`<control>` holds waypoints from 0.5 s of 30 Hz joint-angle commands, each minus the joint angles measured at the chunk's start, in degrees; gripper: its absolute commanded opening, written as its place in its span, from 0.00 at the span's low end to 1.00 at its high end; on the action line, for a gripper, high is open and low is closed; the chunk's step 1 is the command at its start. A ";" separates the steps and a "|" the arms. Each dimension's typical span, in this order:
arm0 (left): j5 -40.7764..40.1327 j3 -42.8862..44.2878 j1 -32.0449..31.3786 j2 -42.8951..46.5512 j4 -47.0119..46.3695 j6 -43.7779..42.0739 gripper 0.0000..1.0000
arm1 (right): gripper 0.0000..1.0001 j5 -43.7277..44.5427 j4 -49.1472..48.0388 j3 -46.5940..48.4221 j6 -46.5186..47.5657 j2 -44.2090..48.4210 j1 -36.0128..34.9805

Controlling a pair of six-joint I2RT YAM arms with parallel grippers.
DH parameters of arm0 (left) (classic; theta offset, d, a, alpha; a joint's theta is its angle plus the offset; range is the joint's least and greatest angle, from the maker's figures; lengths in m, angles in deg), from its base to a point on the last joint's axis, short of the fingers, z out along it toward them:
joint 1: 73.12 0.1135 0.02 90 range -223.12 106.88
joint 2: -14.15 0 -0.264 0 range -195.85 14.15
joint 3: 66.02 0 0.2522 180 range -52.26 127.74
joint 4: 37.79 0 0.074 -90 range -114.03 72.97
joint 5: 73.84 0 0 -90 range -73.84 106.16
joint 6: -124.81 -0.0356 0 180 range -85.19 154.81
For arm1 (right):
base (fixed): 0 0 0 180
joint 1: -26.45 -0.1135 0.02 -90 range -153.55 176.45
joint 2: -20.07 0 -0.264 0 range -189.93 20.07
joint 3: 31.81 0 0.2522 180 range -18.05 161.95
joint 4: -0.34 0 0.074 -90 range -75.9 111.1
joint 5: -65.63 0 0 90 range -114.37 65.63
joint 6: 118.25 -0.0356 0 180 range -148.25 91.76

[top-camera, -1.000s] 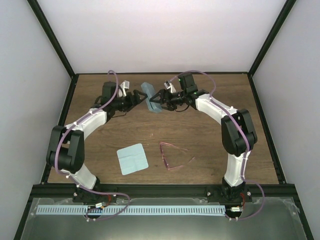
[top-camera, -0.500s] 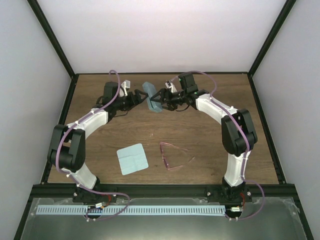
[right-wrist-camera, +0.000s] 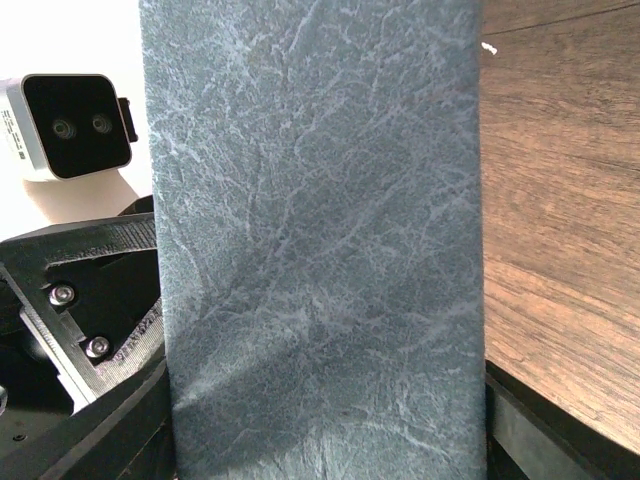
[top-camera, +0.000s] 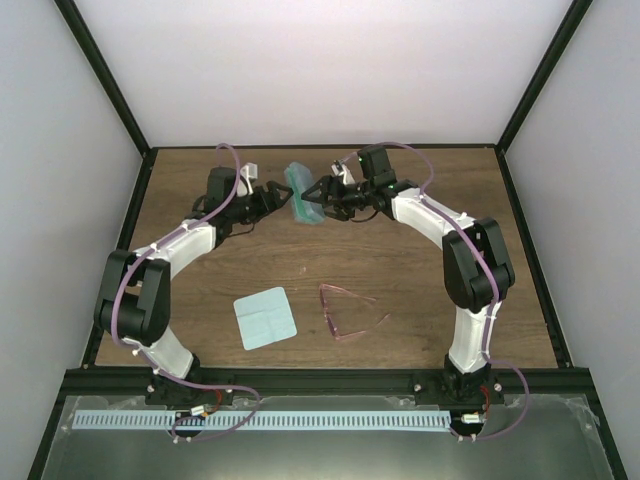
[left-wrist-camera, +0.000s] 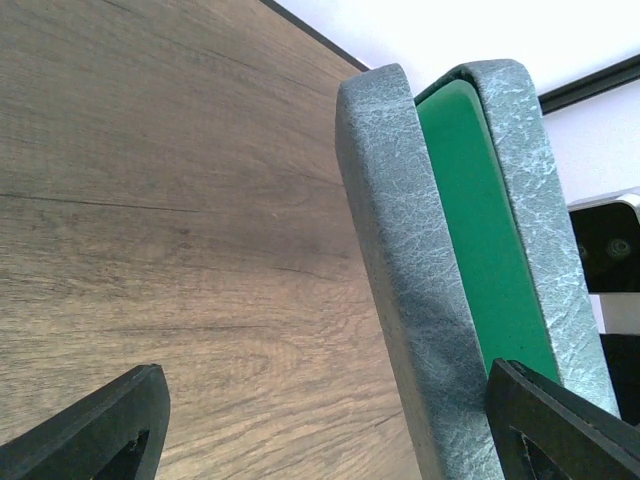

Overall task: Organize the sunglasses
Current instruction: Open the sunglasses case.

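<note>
The grey-blue case [top-camera: 303,196] hangs on edge above the far middle of the table, slightly ajar with green lining showing. My right gripper [top-camera: 322,196] is shut on it from the right; in the right wrist view the case [right-wrist-camera: 320,230] fills the gap between the fingers. My left gripper [top-camera: 277,196] stands open at the case's left side. In the left wrist view one shell of the case [left-wrist-camera: 410,260] lies between its fingers, the right finger [left-wrist-camera: 560,420] at the green opening, the left one far off. The pink sunglasses [top-camera: 345,315] lie on the table near the front.
A pale blue square cloth [top-camera: 266,317] lies flat left of the sunglasses. The black frame posts and white walls bound the wooden table [top-camera: 420,260]. The two wrists face each other closely at the back.
The case has parted slightly, so its green lining now shows from above. The left gripper has shifted a little at the case's edge. The sunglasses and cloth have not moved.
</note>
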 commanded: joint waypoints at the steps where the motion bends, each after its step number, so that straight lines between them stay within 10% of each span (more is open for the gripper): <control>1: -2.54 -3.33 -1.83 -5.29 12.48 -2.42 0.88 | 0.47 -15.67 -20.10 4.02 1.17 8.11 -2.24; 15: -2.24 -1.94 -2.03 -6.86 13.91 -3.86 0.88 | 0.47 -15.16 -18.58 3.88 2.22 6.92 -1.91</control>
